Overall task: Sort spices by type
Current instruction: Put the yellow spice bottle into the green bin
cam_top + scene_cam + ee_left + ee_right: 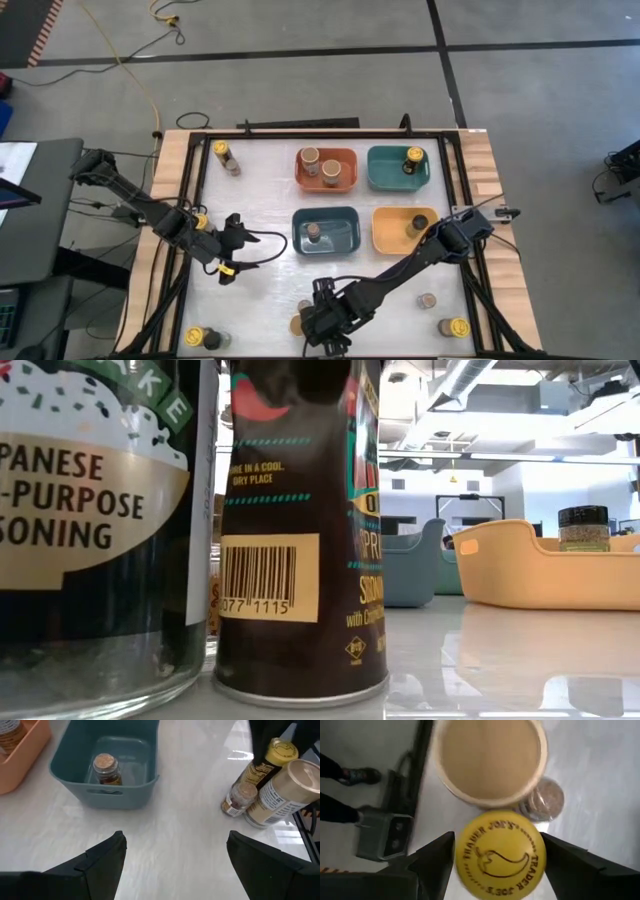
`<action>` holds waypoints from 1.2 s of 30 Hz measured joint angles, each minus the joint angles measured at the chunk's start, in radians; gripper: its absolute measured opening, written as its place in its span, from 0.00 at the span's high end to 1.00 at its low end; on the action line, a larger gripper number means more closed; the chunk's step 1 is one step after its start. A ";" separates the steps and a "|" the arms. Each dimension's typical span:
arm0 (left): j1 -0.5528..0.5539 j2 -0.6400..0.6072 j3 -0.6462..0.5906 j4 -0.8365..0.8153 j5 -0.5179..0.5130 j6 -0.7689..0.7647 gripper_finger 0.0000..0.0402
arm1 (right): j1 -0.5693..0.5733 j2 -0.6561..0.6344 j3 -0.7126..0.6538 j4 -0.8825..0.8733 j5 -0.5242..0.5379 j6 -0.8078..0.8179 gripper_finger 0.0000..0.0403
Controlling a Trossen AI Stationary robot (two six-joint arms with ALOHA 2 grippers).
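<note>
From above, the table (255, 205) held 4 bins. The orange bin (348, 182) had 2 jars with tan lids in it. The teal bin (385, 170) had 1 jar with a yellow lid. The blue bin (340, 232) had 1 small jar with a brown top (314, 232), and the yellow bin (392, 232) had 1 jar with a dark top (416, 226). More jars stood loose near the table's corners. The left gripper (233, 232) hung beside the blue bin. The right gripper (325, 328) was low at the front edge, and its arm hid most of the jars under it.

In the low view, 2 big jars right in front of the camera filled most of the picture. The barcode jar (300, 530) was cut off at the top. The yellow bin and the dark-topped jar showed far behind.

In the left wrist view, the left gripper's fingers (107, 857) stood wide apart with nothing between them. The small jar sat in the blue bin ahead. A group of 3 jars (272, 785) stood off to the side, partly cut off.

In the right wrist view, the right gripper's fingers (437, 857) were wide, 1 on each side of a yellow lid (499, 854). I could not tell if they touched it. A wide tan lid (490, 757) was just past it, cut off at the top. A small clear jar (545, 800) peeked out, blurry. A person's shoe (362, 775) showed on the floor.
</note>
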 joint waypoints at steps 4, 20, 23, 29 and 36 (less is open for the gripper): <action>0.000 0.000 0.000 0.003 0.000 0.000 0.18 | -0.002 0.015 0.000 0.003 -0.008 0.012 0.23; 0.000 0.000 0.000 0.011 0.000 -0.019 0.18 | 0.000 -0.002 -0.001 -0.024 -0.017 0.074 0.40; 0.000 0.000 0.000 0.011 0.000 -0.046 0.18 | 0.003 -0.040 -0.001 -0.082 -0.001 0.091 0.40; 0.000 0.000 0.000 0.012 0.000 -0.046 0.18 | 0.003 -0.157 -0.001 -0.281 0.146 0.153 0.40; 0.000 0.000 0.000 0.012 0.000 -0.045 0.18 | -0.033 -0.330 -0.031 -0.572 0.362 0.214 0.40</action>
